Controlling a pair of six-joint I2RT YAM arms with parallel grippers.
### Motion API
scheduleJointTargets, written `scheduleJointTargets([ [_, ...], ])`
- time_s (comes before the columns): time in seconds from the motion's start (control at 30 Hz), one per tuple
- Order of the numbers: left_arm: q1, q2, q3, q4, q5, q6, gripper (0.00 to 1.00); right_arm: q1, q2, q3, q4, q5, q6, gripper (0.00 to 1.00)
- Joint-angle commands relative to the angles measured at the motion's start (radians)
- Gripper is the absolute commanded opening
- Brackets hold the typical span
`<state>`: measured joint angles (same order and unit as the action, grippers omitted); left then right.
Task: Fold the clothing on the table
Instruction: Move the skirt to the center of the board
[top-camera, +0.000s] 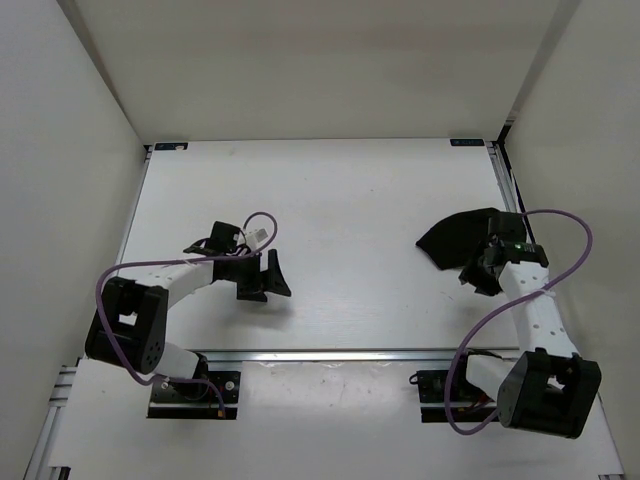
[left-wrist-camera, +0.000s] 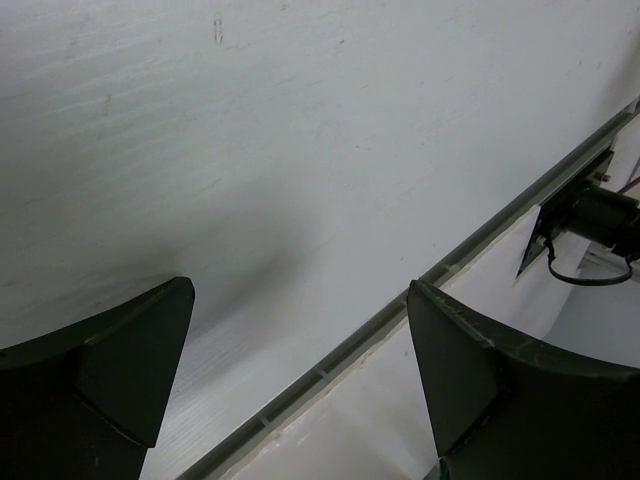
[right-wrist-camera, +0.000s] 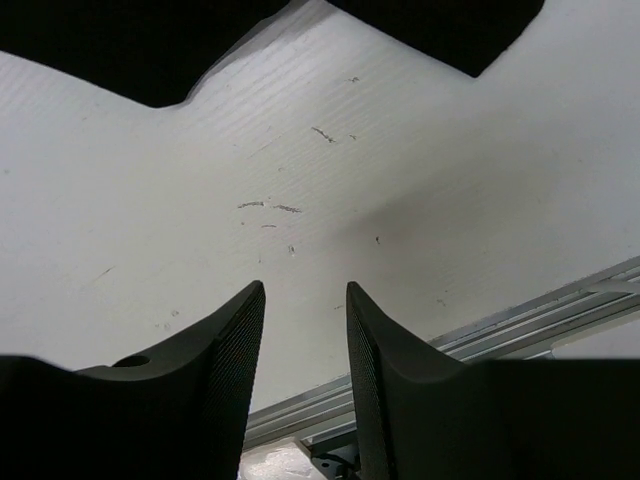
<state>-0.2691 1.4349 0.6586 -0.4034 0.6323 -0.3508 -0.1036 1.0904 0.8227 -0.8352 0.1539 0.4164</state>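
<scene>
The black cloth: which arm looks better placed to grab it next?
The right arm, I'd judge. Its fingers hang open, holding nothing, just short of the clothing at the right of the table. The left arm's fingers, open too, sit over bare table far to the left.

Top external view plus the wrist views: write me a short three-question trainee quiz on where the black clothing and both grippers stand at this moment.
1. True or false: the right gripper is clamped on the black clothing.
2. Seen from above, on which part of the table does the clothing lie? A. left half B. right half C. centre
3. Fill in: the jaws that stand wider apart belong to the ____ gripper.

Key
1. False: its jaws are apart and empty, and the clothing lies beyond the fingertips.
2. B.
3. Left: the left gripper gapes wide over bare table.
</scene>
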Motion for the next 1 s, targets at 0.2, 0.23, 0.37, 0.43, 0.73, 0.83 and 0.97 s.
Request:
scheduleJointTargets([
  [0.2,0.022,0.002,0.05,-0.077,-0.033,0.084,0.98,-0.102,0.155,0.183,0.068,-0.019,-0.096,0.45],
  [0.23,0.022,-0.001,0.059,-0.078,-0.028,0.078,0.99,-0.108,0.198,0.199,0.071,-0.016,-0.1,0.45],
  [0.37,0.031,-0.021,0.026,-0.049,-0.019,0.059,0.98,-0.096,0.354,0.309,0.09,-0.002,-0.116,0.42],
  [0.43,0.039,-0.027,0.006,-0.028,0.01,0.044,0.99,-0.061,0.446,0.348,0.102,0.033,-0.117,0.42],
  [0.73,0.077,-0.031,-0.013,-0.034,0.024,0.035,0.98,-0.03,0.606,0.417,0.183,0.049,-0.111,0.43],
  [0.83,0.082,-0.027,-0.016,-0.026,0.027,0.035,0.99,-0.036,0.644,0.425,0.186,0.033,-0.103,0.43],
  [0.97,0.088,-0.025,-0.016,-0.028,0.024,0.038,0.99,-0.031,0.697,0.4,0.189,0.016,-0.105,0.42],
])
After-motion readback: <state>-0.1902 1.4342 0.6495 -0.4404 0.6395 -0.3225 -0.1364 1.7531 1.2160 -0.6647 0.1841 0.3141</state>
